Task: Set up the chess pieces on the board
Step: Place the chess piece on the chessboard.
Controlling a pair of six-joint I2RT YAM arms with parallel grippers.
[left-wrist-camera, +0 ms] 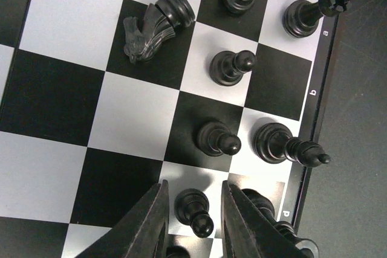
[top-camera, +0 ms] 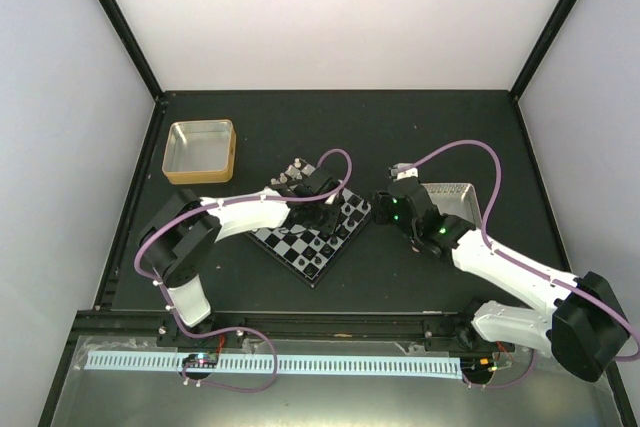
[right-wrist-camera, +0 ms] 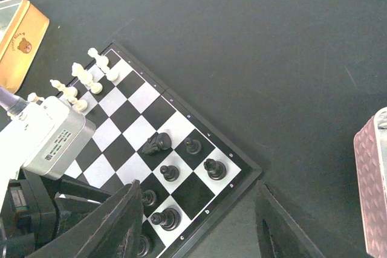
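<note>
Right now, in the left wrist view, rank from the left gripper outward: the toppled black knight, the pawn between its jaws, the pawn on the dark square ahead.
1. Nearest pawn, between the jaws of the left gripper.
2. Dark-square pawn, just ahead, slightly right.
3. Toppled knight, far ahead, to the left.

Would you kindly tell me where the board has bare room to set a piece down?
The middle squares of the board are bare, bordered by the white pieces at one edge and the toppled black knight. The corner with the standing black pieces is crowded, and the left fingers straddle a pawn there.
</note>
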